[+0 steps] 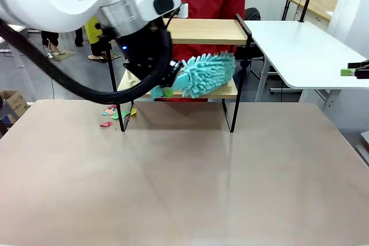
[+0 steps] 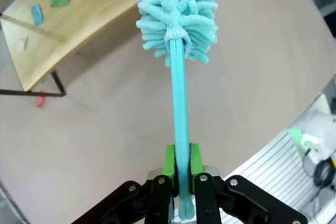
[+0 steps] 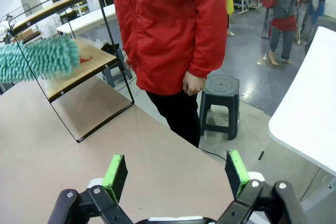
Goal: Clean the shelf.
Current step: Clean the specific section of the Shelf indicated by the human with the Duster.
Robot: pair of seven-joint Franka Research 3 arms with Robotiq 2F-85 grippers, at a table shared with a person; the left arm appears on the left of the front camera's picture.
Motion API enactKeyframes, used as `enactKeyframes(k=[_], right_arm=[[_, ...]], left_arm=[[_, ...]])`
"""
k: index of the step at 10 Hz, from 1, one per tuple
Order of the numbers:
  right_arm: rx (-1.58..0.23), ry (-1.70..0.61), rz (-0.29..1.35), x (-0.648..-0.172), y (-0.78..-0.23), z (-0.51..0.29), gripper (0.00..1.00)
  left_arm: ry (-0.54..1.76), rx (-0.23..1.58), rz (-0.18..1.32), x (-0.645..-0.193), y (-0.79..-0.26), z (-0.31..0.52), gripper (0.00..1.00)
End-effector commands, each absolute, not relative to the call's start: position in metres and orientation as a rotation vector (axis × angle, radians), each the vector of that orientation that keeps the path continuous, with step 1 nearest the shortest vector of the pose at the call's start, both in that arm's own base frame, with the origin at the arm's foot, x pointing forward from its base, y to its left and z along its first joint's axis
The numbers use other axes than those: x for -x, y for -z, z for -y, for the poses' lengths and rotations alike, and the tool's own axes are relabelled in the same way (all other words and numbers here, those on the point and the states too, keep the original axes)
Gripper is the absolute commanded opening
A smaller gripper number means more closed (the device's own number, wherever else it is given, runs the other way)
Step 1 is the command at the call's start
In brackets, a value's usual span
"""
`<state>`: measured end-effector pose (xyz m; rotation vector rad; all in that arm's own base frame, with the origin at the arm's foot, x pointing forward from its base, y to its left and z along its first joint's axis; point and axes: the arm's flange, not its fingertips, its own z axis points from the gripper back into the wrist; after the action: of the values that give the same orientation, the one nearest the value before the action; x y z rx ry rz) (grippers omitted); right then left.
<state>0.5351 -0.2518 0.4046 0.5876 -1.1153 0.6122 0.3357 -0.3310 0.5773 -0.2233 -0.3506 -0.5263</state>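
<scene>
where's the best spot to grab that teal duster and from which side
The bare end of the duster's thin handle, well behind the fluffy head. The handle is narrow and straight, so come in along its length from the tail end, pads closing on its two sides. The left gripper is shut on it that way, leaving the head free for the shelf.

Front and wrist cameras, shelf (image 1: 202, 30) shared

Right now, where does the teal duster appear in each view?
Front view: duster at centre, before the shelf's lower board.
Left wrist view: centre, handle rising to its head at the top edge.
Right wrist view: head at the left edge.
Shared landmark: the shelf.
</scene>
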Motion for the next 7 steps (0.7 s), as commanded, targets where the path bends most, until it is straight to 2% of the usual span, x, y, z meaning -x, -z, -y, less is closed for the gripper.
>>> enactKeyframes(k=[1, 2, 4, 5, 7], right_arm=[[-0.586, -0.616, 1.115, -0.534, -0.406, 0.250, 1.00], [-0.586, -0.616, 1.115, -0.534, -0.406, 0.250, 1.00], [-0.586, -0.616, 1.115, -0.534, -0.406, 0.250, 1.00], [-0.586, -0.616, 1.115, -0.534, -0.406, 0.250, 1.00], [-0.586, -0.616, 1.115, -0.534, -0.406, 0.250, 1.00]], left_arm=[[0.476, 0.256, 0.404, -0.356, -0.578, 0.352, 0.13], [0.590, 0.293, 0.350, -0.360, -0.577, 0.354, 0.13], [0.501, 0.247, 0.364, -0.346, -0.577, 0.342, 0.13], [0.518, 0.267, 0.352, -0.357, -0.573, 0.354, 0.13], [0.379, 0.263, 0.400, -0.356, -0.586, 0.399, 0.13]])
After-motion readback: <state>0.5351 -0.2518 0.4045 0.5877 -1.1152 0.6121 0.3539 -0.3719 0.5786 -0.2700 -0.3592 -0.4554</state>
